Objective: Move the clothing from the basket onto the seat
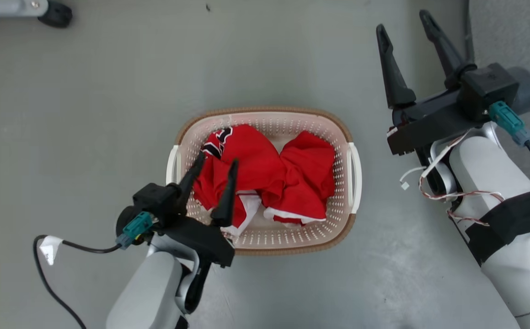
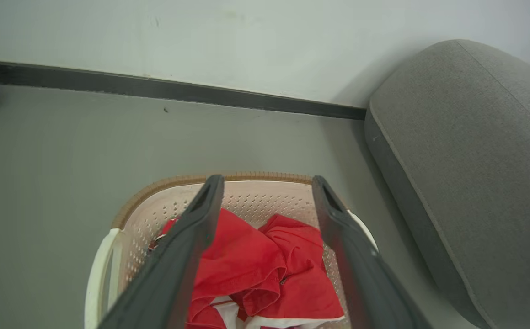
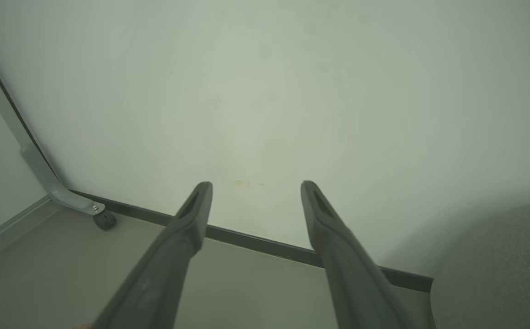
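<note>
Hovering over the basket (image 1: pixel 265 111) on the grey floor (image 1: pixel 86 114), my left gripper (image 1: pixel 217 159) has its jaws spread wide, with nothing between them. Its tips point over the red clothing (image 1: pixel 269 173); I cannot tell whether they touch it. The clothing lies crumpled inside the basket, with white trim along its near edge and a black-and-white patch at its far left. My right gripper (image 1: pixel 402 21) hangs well to the right of the basket, jaws spread and empty, facing the wall (image 3: pixel 265 91). The grey seat (image 2: pixel 466 160) stands to the right of the basket, apart from it.
</note>
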Robot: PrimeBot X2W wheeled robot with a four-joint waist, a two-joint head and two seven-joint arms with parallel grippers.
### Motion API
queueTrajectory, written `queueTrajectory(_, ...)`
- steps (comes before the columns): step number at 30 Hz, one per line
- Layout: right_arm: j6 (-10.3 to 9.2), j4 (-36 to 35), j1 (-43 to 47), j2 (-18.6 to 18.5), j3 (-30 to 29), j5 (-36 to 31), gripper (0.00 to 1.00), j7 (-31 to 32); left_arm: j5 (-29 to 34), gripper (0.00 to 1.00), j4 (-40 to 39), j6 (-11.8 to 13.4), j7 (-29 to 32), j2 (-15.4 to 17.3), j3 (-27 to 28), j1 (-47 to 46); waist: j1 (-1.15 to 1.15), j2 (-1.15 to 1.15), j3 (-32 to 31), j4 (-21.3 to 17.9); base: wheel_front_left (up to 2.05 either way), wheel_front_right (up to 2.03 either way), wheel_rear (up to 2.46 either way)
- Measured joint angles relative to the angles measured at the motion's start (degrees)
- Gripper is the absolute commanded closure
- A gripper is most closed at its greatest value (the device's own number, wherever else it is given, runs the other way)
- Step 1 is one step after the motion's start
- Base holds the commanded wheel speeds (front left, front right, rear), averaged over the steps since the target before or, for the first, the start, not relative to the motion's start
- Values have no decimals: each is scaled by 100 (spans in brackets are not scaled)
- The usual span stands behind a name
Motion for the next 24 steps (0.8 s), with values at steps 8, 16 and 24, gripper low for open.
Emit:
queueTrajectory(8,-45,-138,-228,18,5,-223,0,-1,-519,0,136,0,0,1,-656,-300,0,0,504,29,0,0,0)
queueTrajectory(16,-47,-259,-483,67,54,-364,0,-42,-861,0,323,0,-1,1,-1128,-876,0,0,923,-17,0,0,0)
queueTrajectory(24,-49,-353,-616,96,52,-467,0,-42,-1226,0,576,0,-1,0,-1712,-1156,-1,0,1245,-107,0,0,0)
